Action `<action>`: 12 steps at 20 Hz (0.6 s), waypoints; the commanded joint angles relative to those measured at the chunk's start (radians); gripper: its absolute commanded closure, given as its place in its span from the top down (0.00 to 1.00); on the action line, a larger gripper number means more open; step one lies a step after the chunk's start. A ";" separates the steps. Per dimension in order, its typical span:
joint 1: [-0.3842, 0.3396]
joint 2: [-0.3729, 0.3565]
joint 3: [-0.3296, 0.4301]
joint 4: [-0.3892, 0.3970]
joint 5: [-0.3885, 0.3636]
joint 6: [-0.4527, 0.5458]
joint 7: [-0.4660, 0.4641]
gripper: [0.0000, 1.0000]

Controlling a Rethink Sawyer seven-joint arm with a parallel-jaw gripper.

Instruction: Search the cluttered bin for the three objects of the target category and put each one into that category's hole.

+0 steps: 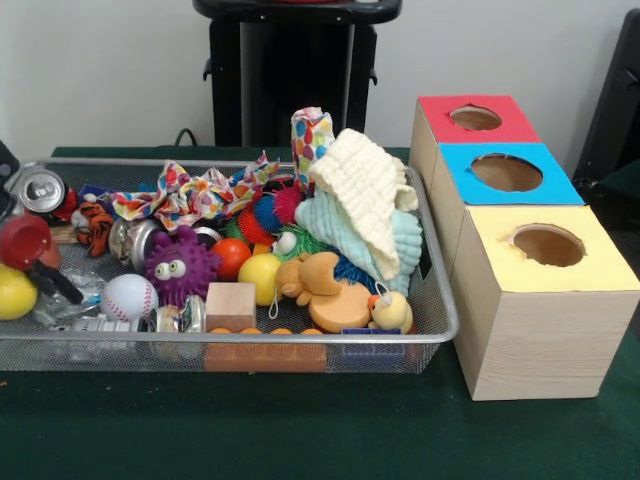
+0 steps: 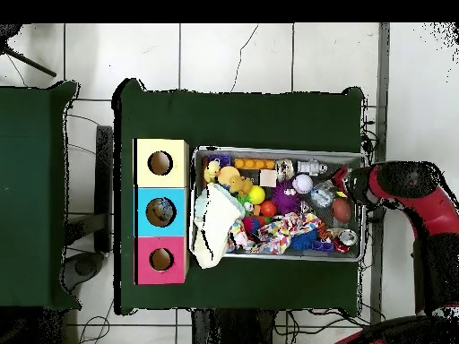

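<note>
The cluttered bin (image 1: 441, 300), a silver wire-mesh basket, is full of toys; it also shows in the overhead view (image 2: 278, 150). Inside are a baseball (image 1: 128, 296), a purple spiky toy (image 1: 180, 265), a yellow ball (image 1: 260, 276), a wooden block (image 1: 231, 305), an orange plush duck (image 1: 325, 290), a small yellow duck (image 1: 392, 312) and a cream cloth (image 1: 365, 195). Beside the bin stand three boxes with holes: red (image 1: 500, 128), blue (image 1: 545, 185) and yellow (image 1: 590, 265). My gripper (image 2: 351, 185) hangs over the bin's end farthest from the boxes.
A soda can (image 1: 40, 188) and another yellow ball (image 1: 12, 292) lie at the bin's left end. Colourful fabric (image 1: 195, 195) lies along the back. The table has a green cover (image 1: 300, 430). The black pedestal (image 1: 290, 70) stands behind.
</note>
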 commanded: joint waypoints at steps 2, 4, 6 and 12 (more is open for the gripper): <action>0.003 -0.070 -0.021 0.081 -0.168 -0.308 -0.135 1.00; -0.002 -0.073 -0.019 0.094 -0.170 -0.323 -0.128 1.00; -0.007 -0.078 -0.019 0.106 -0.171 -0.331 -0.124 1.00; 0.015 -0.123 -0.065 0.143 -0.213 -0.406 -0.030 1.00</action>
